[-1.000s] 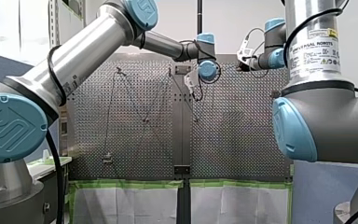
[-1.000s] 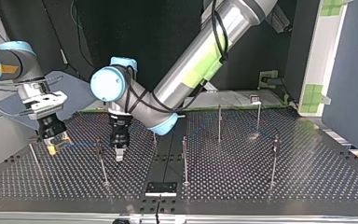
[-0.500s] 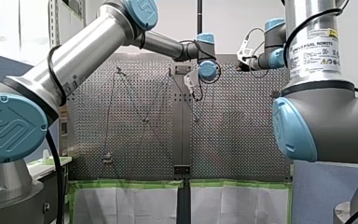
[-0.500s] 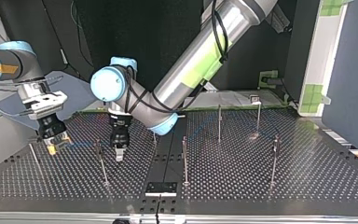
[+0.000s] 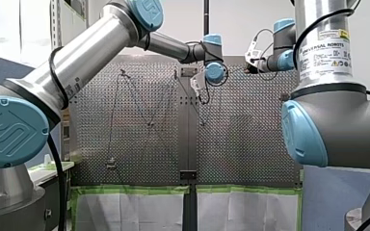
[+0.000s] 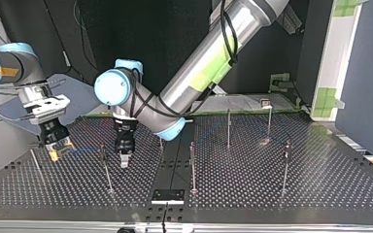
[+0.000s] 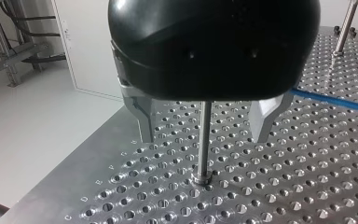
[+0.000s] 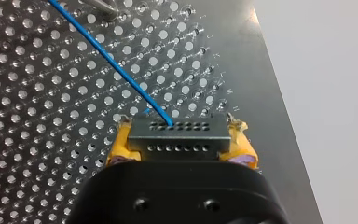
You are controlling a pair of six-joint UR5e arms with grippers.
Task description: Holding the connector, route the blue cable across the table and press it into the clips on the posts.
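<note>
My right gripper (image 8: 179, 142) has yellow pads and is shut on the grey connector (image 8: 177, 133). The blue cable (image 8: 116, 67) leaves the connector and runs raised above the perforated table toward a post's top. In the top view my right gripper (image 6: 56, 149) hangs at the left, just above the table. My left gripper (image 7: 204, 137) is open, its metal fingers (image 7: 145, 121) empty, with a thin post (image 7: 204, 158) standing beyond them. The blue cable (image 7: 335, 101) passes beyond one finger. In the top view my left gripper (image 6: 124, 161) points down beside that post (image 6: 106, 170).
More thin posts stand on the table: one near the middle (image 6: 192, 165), two further back (image 6: 228, 128) (image 6: 269, 121), one at the right (image 6: 285, 165) and one at the far left (image 6: 35, 162). A black plate (image 6: 167, 195) lies at the near edge.
</note>
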